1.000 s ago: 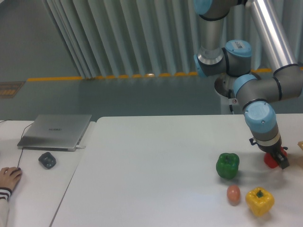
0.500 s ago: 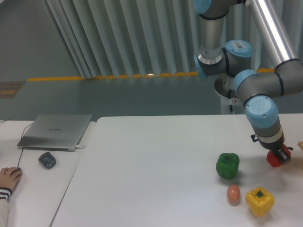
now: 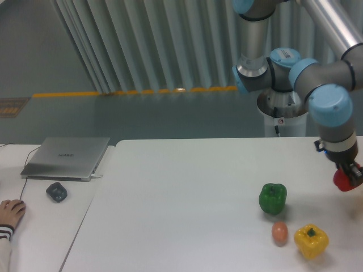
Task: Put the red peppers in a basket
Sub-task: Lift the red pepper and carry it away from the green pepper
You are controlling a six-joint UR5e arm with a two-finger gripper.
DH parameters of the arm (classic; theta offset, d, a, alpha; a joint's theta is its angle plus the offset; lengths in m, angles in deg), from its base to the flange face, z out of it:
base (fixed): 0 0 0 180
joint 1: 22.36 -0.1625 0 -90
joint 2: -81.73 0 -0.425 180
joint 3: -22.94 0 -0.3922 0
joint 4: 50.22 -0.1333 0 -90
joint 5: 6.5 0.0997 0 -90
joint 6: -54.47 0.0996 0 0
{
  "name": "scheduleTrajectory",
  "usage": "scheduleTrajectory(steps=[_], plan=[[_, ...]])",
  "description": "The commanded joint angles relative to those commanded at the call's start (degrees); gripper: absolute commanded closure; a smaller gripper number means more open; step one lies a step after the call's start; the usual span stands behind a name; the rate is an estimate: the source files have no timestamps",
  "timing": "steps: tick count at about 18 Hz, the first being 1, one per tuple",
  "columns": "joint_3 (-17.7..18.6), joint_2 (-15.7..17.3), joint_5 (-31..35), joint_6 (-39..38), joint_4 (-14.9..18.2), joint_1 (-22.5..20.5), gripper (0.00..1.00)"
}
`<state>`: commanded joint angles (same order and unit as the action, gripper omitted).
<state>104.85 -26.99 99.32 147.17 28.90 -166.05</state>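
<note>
The red pepper (image 3: 342,181) hangs above the table at the far right, and only part of its glossy red body shows behind the fingers. My gripper (image 3: 349,177) is shut on it, lifted clear of the tabletop. The arm's blue-capped wrist stands directly above it. The basket is out of view in this frame.
A green bell pepper (image 3: 273,198), a small egg-like brown object (image 3: 279,232) and a yellow bell pepper (image 3: 311,241) sit on the white table (image 3: 187,204) at the right. A closed laptop (image 3: 67,157), a dark mouse (image 3: 57,191) and a person's hand (image 3: 10,213) are at the left.
The gripper has carried the red pepper up and to the right, away from the green pepper and towards the frame's right edge. The other things have stayed put.
</note>
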Motion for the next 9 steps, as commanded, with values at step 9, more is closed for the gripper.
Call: scheduleTrajectory(steps=[9], plan=[[1.58,-3.34,0.09,3.45,-5.02,-6.24,0.52]])
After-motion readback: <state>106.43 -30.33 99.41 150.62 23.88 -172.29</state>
